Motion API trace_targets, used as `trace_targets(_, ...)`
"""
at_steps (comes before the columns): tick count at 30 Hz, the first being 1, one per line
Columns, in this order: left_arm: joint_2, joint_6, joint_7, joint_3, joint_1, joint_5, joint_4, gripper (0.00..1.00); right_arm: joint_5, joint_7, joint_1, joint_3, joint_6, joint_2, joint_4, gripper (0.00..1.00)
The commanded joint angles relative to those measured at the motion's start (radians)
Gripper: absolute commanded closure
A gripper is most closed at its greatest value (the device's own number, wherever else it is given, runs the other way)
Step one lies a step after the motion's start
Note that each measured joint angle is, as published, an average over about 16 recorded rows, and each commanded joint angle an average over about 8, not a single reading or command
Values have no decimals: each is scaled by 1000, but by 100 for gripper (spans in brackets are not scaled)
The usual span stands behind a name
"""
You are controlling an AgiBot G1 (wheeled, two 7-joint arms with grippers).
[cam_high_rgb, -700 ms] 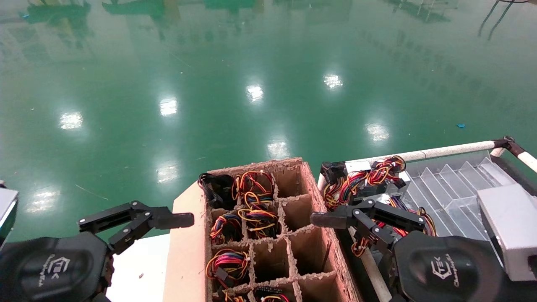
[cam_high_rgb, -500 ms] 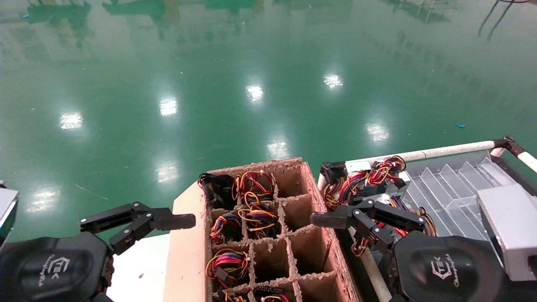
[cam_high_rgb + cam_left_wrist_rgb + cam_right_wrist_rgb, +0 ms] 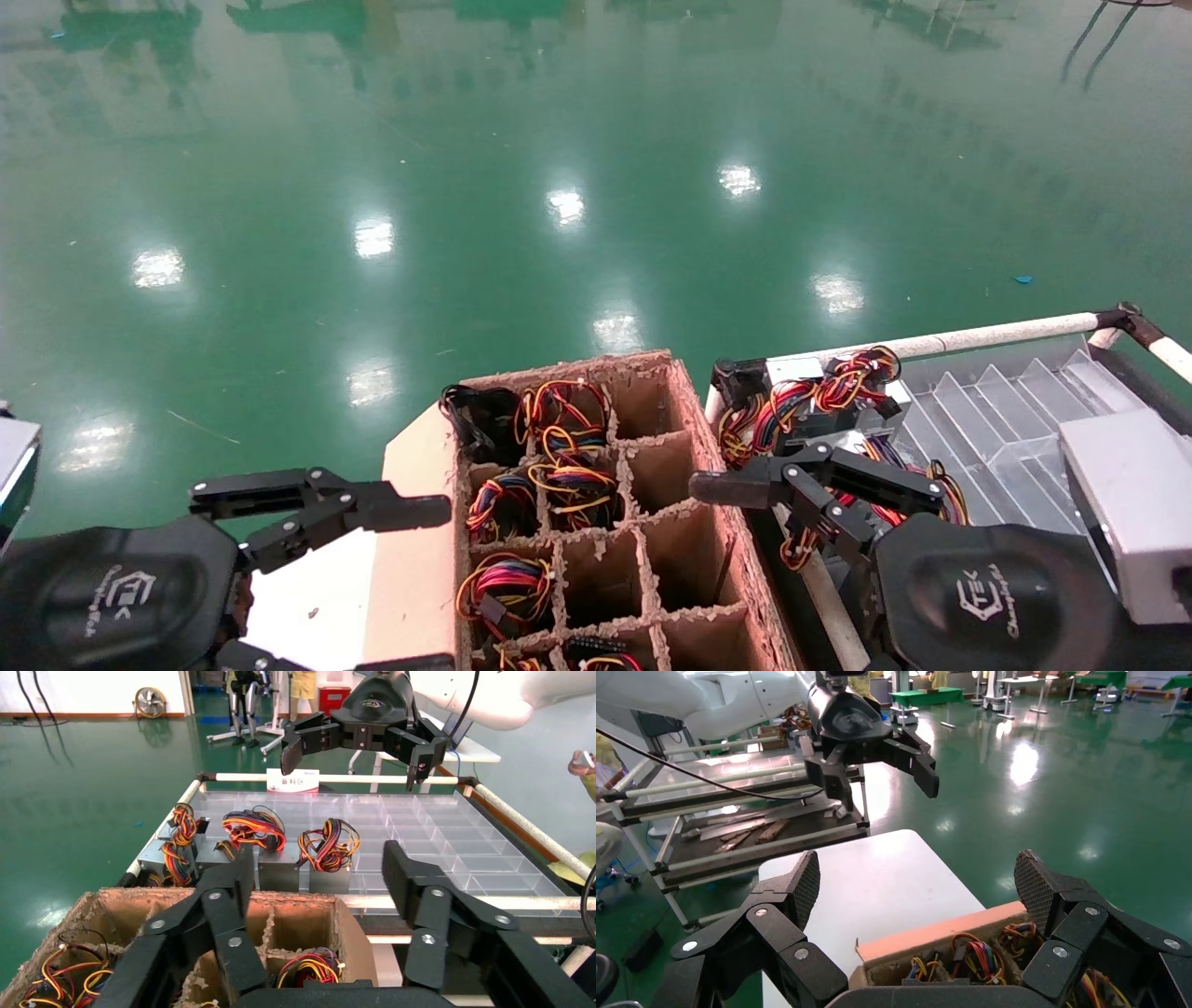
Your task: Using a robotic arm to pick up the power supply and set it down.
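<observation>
Several power supplies sit in the cells of a cardboard box [image 3: 703,438], showing mostly as coloured wire bundles [image 3: 507,580]. More grey power supplies [image 3: 329,876] with wire loops stand in a row at the near end of a clear tray [image 3: 1006,419]. My left gripper [image 3: 318,864] is open and holds nothing. It hovers over the box's left flap, its upper finger [image 3: 410,513] reaching toward the cells. On the other side my right gripper [image 3: 918,881] is also open and holds nothing. It hangs over the box's right wall, beside the tray's power supplies.
The box rests on a white table [image 3: 307,587]. The clear tray has many partitioned cells and lies in a frame of white tubes [image 3: 987,334]. Green floor lies beyond. A shelf rack [image 3: 736,832] stands behind the left arm.
My left gripper has partly closed, and its lower finger has come into view at the bottom edge. The right gripper has not moved.
</observation>
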Motion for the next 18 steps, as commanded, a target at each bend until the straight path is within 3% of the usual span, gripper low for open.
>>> trace_targets(1, 0, 0, 0, 0, 0, 0, 0, 100, -6, -4, 1, 1, 7, 0, 0, 0)
trace_targets(18, 0, 0, 1, 1, -1, 0, 1, 100, -398, -76, 178, -162, 155, -185, -117, 2)
